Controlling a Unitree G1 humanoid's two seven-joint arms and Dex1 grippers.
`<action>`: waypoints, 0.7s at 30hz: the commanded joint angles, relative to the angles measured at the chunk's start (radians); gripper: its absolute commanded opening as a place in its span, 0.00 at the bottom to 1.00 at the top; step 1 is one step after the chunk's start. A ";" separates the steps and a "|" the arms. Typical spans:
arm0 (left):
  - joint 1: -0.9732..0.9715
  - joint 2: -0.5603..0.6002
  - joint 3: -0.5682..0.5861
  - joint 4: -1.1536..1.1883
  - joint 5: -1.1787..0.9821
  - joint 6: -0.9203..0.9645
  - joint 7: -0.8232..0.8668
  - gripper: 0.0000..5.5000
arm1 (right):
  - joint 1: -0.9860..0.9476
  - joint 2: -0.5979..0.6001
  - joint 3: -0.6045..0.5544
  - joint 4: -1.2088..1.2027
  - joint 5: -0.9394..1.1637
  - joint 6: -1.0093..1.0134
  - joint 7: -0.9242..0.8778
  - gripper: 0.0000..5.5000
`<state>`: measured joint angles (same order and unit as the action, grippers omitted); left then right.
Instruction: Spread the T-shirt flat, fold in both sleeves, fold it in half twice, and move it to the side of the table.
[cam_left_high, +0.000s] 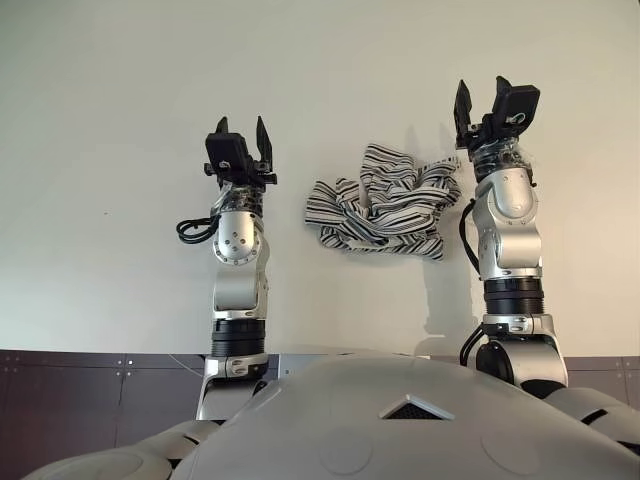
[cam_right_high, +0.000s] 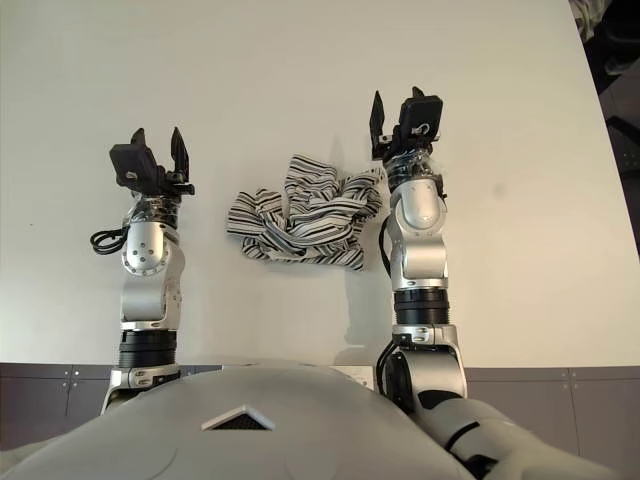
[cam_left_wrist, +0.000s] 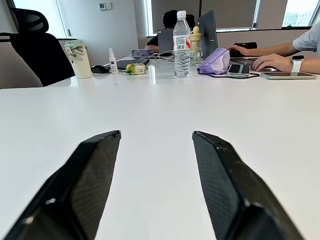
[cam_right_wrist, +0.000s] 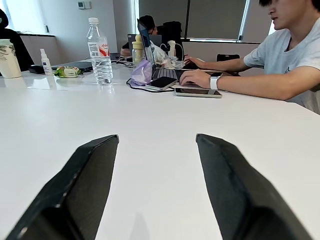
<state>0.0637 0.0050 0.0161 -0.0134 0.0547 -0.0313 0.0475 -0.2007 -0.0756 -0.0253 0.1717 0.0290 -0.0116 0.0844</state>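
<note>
A black-and-white striped T-shirt (cam_left_high: 382, 203) lies crumpled in a heap on the white table (cam_left_high: 120, 120), between my two arms. My left gripper (cam_left_high: 242, 132) stands open to the left of the heap, a short gap away, with nothing between its fingers. My right gripper (cam_left_high: 484, 102) is open too, just past the heap's right edge and a little farther out. In the left wrist view the left gripper (cam_left_wrist: 156, 145) has its two black fingers spread over bare table. The right gripper (cam_right_wrist: 157, 147) looks the same in the right wrist view.
At the table's far end stand a water bottle (cam_left_wrist: 181, 44), a cup (cam_left_wrist: 79, 59), a small spray bottle (cam_left_wrist: 113, 60), a purple plastic packet, phones and a laptop (cam_right_wrist: 159, 66), with people seated there. A black chair (cam_left_wrist: 35, 47) stands beyond the table edge.
</note>
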 joint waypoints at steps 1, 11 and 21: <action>-0.043 -0.008 -0.010 0.036 0.015 -0.010 0.015 0.48 | -0.045 -0.029 0.006 0.003 -0.006 0.028 0.029 0.52; -0.093 0.183 -0.247 -0.111 0.056 0.053 -0.364 0.48 | -0.099 -0.403 0.119 0.001 -0.017 -0.053 0.563 0.52; -0.039 0.440 -0.463 0.050 0.261 -0.070 -0.554 0.48 | -0.045 -0.577 0.236 0.064 -0.023 -0.149 0.921 0.52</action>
<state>0.0085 0.4081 -0.4146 -0.0247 0.2602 -0.0731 -0.4947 -0.2572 -0.6265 0.1982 0.1882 0.0392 -0.1261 0.9952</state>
